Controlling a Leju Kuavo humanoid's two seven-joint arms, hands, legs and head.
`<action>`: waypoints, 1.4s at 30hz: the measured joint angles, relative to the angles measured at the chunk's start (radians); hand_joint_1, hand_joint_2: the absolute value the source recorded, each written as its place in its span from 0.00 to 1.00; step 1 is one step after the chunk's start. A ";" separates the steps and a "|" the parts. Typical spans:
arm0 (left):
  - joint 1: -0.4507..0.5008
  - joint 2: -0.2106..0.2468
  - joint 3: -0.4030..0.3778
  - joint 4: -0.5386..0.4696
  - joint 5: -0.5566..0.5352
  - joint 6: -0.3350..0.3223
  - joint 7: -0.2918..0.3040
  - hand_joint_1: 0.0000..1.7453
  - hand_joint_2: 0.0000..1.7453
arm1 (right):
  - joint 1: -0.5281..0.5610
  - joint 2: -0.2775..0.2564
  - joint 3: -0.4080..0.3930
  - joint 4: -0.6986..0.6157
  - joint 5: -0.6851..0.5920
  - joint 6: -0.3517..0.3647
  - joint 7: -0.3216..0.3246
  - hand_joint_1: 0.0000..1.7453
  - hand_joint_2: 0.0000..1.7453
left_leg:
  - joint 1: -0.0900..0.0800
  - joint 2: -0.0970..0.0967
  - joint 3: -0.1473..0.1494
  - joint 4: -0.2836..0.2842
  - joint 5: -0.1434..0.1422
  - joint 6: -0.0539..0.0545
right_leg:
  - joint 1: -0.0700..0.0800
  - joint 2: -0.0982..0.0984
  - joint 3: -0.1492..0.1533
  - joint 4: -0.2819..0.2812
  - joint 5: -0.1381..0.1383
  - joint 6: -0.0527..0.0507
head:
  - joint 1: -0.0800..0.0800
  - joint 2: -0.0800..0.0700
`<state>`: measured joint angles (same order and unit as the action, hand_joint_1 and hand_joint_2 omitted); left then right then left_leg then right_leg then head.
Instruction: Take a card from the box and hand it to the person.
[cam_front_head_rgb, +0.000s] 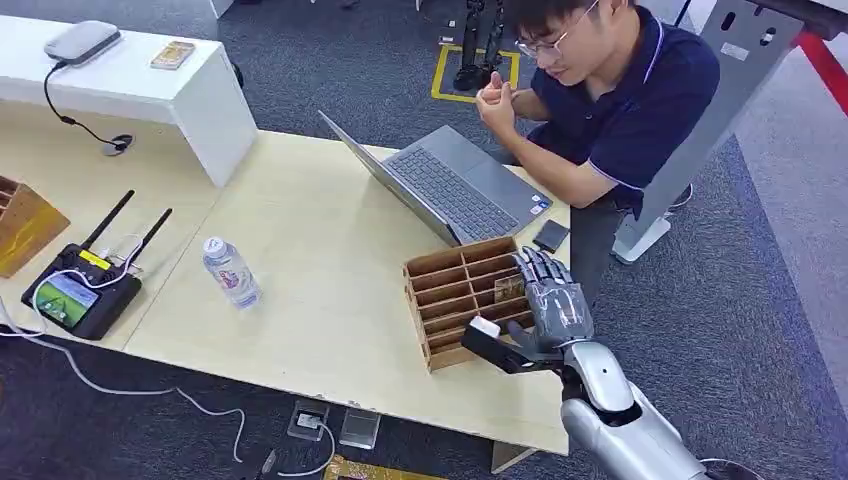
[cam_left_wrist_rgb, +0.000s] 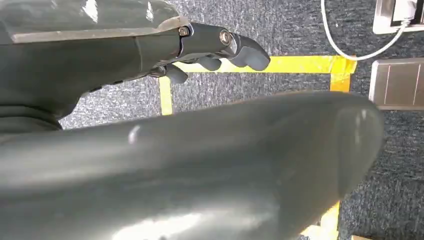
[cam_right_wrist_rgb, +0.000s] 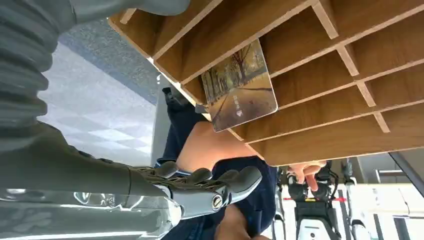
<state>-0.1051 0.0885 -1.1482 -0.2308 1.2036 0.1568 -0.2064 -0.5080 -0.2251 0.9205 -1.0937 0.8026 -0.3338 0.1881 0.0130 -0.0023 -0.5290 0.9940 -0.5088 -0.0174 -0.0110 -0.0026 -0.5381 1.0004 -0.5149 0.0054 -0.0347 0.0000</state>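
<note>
Right hand (cam_front_head_rgb: 553, 300) hovers over the box (cam_front_head_rgb: 447, 290), fingers apart, holding nothing, I think. Next it needs to pinch the card (cam_right_wrist_rgb: 239, 86). Left hand (cam_left_wrist_rgb: 215, 47) looks empty too.

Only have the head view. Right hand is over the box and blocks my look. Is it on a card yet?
Observer: No. The right wrist view shows a card sticking out of a slot in the box. The right hand has its fingers clear of it.
Operator: Any marking on the card?
Observer: It is printed with a tree-lined path.
Operator: Left hand?
Observer: In the left wrist view, the left hand hangs above carpet with yellow tape and holds nothing.
</note>
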 joint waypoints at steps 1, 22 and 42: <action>0.000 0.000 0.000 0.000 0.000 0.000 0.000 0.00 0.00 | 0.000 0.000 0.000 0.000 0.000 0.000 0.000 0.10 1.00 | 0.000 0.000 0.000 0.000 0.000 0.000 | 0.000 0.000 0.000 0.000 0.000 0.000 | 0.000 0.000; 0.000 0.003 0.000 0.000 0.000 -0.005 -0.006 0.00 0.00 | -0.002 0.000 0.006 0.005 0.000 -0.004 -0.001 0.71 1.00 | 0.000 0.000 0.000 0.000 0.000 0.000 | 0.000 0.000 0.000 0.000 0.000 0.000 | 0.000 0.000; 0.001 0.004 0.000 0.000 0.011 -0.003 -0.008 0.00 0.00 | -0.004 0.000 0.008 0.005 0.002 0.002 -0.002 0.77 1.00 | 0.000 0.000 0.000 0.000 0.000 0.000 | 0.000 0.000 0.000 0.000 0.000 0.000 | 0.000 0.000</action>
<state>-0.1040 0.0927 -1.1482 -0.2304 1.2142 0.1537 -0.2148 -0.5120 -0.2247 0.9281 -1.0883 0.8049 -0.3323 0.1865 0.0130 -0.0024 -0.5287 0.9940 -0.5085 -0.0174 -0.0110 -0.0027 -0.5377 1.0005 -0.5149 0.0054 -0.0347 0.0000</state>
